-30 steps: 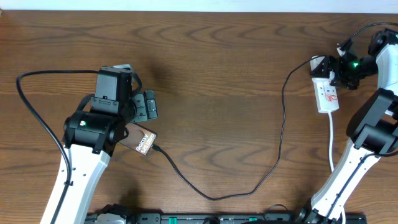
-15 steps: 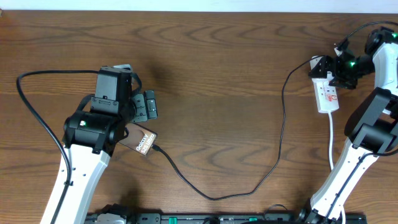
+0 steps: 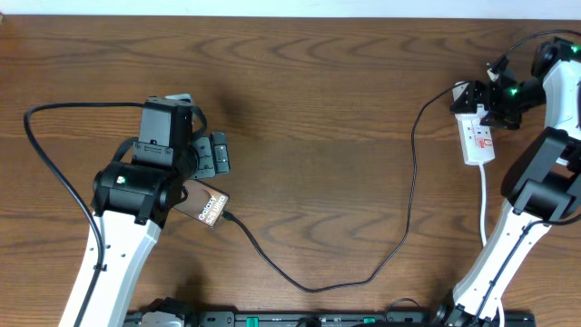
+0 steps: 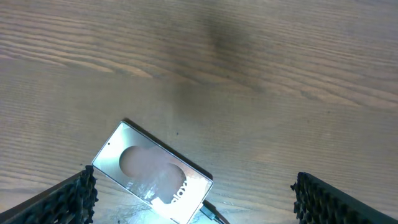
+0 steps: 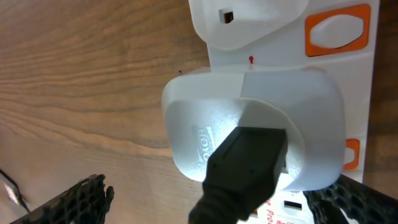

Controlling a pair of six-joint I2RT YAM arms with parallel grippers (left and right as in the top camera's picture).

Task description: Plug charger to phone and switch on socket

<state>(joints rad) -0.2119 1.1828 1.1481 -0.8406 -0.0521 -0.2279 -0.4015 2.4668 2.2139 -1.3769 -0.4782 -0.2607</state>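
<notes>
Wooden table (image 3: pixel 318 109): brown, with a visible grain; all the task things lie on it.
Phone (image 3: pixel 207 205): flat on the left side of the table, turned at an angle, the end with white lettering towards the middle. The left arm partly covers it from above. In the left wrist view its pale round patch faces up.
Charger (image 3: pixel 363 272): a thin black cable. It runs from the socket end down the table, curves near the front edge and rises to the phone. Its small tip meets the phone's edge (image 4: pixel 208 211).
Socket (image 3: pixel 477 136): a white strip at the far right, with its white cord going towards the front.
White adaptor (image 5: pixel 249 124): sits in the socket, with a black lead coming out of it.
Orange switch (image 5: pixel 336 31): on the socket just beside the adaptor; on or off I cannot tell.
Left gripper (image 3: pixel 218 154): jaws spread wide, holding nothing, high above the phone's area.
Right gripper (image 3: pixel 474 102): jaws spread wide on both sides of the adaptor, with no grip on it.
</notes>
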